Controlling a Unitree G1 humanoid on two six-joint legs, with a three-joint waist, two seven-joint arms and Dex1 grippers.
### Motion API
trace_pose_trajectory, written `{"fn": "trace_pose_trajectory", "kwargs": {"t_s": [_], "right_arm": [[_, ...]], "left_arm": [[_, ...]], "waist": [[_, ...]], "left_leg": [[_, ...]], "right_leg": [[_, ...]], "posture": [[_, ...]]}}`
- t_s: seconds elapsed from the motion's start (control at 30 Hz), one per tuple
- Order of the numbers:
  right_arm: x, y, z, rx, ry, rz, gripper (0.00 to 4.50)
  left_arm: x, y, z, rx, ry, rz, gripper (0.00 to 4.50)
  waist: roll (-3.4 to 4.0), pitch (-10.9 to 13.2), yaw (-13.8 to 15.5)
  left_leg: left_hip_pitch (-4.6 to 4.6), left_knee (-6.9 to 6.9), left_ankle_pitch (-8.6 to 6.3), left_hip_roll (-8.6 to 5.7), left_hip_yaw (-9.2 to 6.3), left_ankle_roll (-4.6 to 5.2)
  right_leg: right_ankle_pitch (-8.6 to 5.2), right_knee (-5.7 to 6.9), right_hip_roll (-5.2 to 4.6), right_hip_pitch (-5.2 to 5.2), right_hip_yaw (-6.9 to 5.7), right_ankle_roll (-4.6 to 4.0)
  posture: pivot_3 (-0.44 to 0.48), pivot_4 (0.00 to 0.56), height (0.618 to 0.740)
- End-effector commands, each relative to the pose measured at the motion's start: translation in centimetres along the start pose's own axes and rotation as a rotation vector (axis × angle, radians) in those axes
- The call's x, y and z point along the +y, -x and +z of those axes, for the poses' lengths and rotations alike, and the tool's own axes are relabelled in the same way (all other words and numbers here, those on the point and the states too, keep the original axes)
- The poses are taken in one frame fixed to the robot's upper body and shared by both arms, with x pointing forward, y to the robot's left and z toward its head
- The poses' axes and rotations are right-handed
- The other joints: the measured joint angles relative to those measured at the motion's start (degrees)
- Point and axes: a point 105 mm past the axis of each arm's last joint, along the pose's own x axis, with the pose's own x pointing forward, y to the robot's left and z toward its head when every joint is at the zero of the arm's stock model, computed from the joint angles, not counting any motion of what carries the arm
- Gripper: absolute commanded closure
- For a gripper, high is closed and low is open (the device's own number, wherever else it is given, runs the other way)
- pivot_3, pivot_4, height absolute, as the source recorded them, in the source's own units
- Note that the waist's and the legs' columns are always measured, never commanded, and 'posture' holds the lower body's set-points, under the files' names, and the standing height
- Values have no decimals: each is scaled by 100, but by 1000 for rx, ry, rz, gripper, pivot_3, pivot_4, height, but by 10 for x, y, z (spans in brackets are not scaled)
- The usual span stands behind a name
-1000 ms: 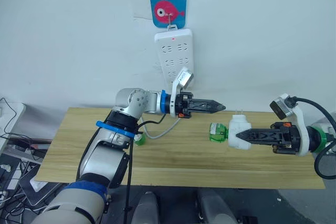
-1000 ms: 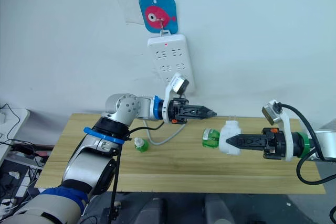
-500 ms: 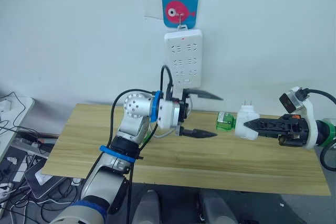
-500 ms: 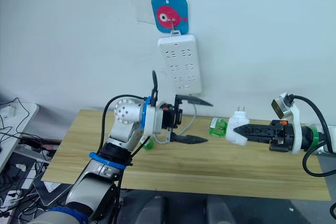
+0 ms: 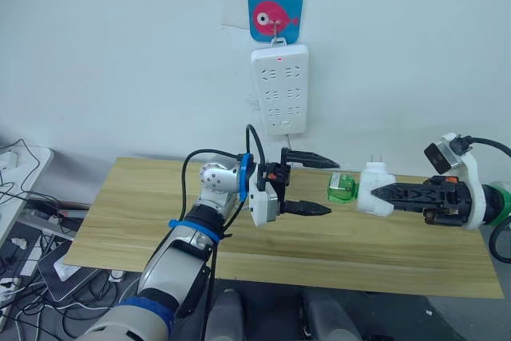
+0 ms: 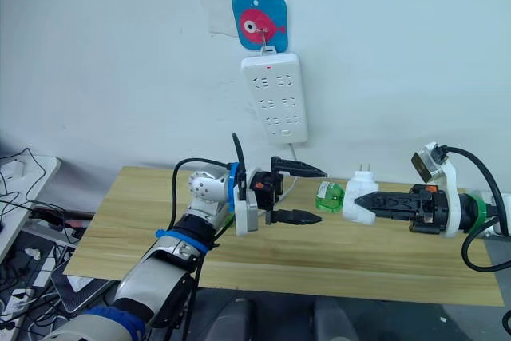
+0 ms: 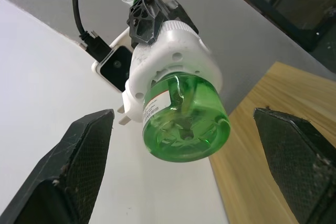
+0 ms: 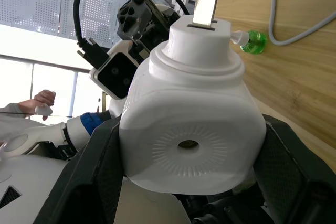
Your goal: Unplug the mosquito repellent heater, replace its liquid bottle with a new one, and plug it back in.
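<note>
Your right gripper (image 5: 382,195) is clamped on the mosquito repellent heater (image 5: 373,188), holding it in the air above the wooden table (image 5: 160,221) with its two prongs pointing up and its green liquid bottle (image 5: 342,186) sticking out sideways toward your left gripper (image 5: 319,184). That left gripper has its two black fingers spread wide apart — one above, one below — and the bottle sits just beyond their tips, level with the gap, touching neither. In the left wrist view the bottle's round base faces you between the fingers (image 7: 79,166). Behind, the white power strip (image 5: 279,89) hangs on the wall.
</note>
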Motion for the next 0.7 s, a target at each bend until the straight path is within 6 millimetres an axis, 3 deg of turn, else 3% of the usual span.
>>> {"fn": "trace_pose_trajectory", "kwargs": {"t_s": [0.03, 0.17, 0.23, 0.4, 0.57, 0.63, 0.7], "right_arm": [[13, -1, 2, -2, 40, 56, 1484], [15, -4, 1, 7, 50, 67, 1484], [17, -5, 0, 11, 57, 78, 1484], [20, -8, 0, 21, 68, 94, 1484], [20, -8, 0, 20, 69, 91, 1484], [19, -6, -1, 23, 64, 79, 1484], [18, -5, -3, 36, 59, 60, 1484]], "left_arm": [[9, -8, 5, -32, -71, 12, 39], [9, -9, 4, -29, -70, 12, 218], [8, -10, 4, -30, -71, 6, 630], [7, -13, 4, -39, -73, 0, 2160], [10, -15, 3, -44, -3, 11, 2223], [7, -14, -2, -50, 258, -1, 2223], [8, -11, -8, -53, 731, -8, 2223]], "waist": [[0, 0, 3], [0, 0, 0], [0, 0, -3], [0, 0, -4], [0, 0, -6], [0, 0, -9], [1, 0, -53]], "left_leg": [[0, 0, 0, 0, 0, 0], [-1, 0, 0, -1, 0, 0], [0, 0, 0, 0, -1, 0], [0, 0, 0, 0, -1, 0], [0, 0, 0, 0, -2, 0], [-1, 0, 0, 0, -2, 0], [-1, 0, 0, 1, -3, 0]], "right_leg": [[0, 0, 0, 0, 0, 0], [0, -1, 0, 0, 0, 0], [0, 0, 0, 0, -1, 0], [0, 0, 0, 0, -1, 0], [0, 0, 0, 0, -1, 0], [0, 0, 0, 0, -1, 0], [0, 1, 0, 0, -2, 0]], "posture": [[-45, 163, 740], [-46, 164, 740], [-46, 164, 740], [-51, 167, 740], [-52, 169, 740], [-48, 171, 740], [-47, 172, 740]]}}
